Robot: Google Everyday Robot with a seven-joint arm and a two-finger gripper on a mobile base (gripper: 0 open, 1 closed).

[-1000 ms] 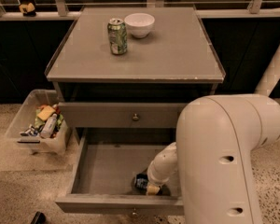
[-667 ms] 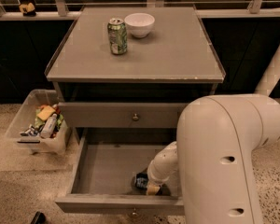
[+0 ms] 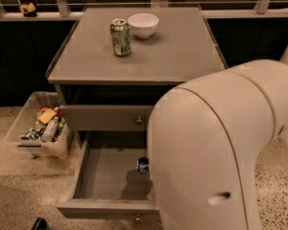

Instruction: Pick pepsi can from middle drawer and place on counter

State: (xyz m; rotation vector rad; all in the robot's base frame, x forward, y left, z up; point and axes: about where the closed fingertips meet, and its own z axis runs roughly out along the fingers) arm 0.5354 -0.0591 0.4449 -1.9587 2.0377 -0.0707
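The pepsi can [image 3: 143,165], small and dark blue, shows in the open middle drawer [image 3: 105,208], right at the edge of my big white arm [image 3: 216,147]. A dark shadow lies on the drawer floor below and left of the can. I cannot tell whether the can rests on the floor or hangs above it. My gripper is hidden behind the arm's housing, somewhere at the drawer's right side by the can. The grey counter [image 3: 177,56] is the cabinet top above.
A green can [image 3: 120,37] and a white bowl [image 3: 143,25] stand on the counter. A shut grey drawer front [image 3: 105,117] sits above the open drawer. A clear bin of snacks [image 3: 24,128] stands on the floor to the left.
The arm's housing has swung up and forward and now covers the wrist and gripper. The pepsi can sits higher in the picture, with a shadow below it.
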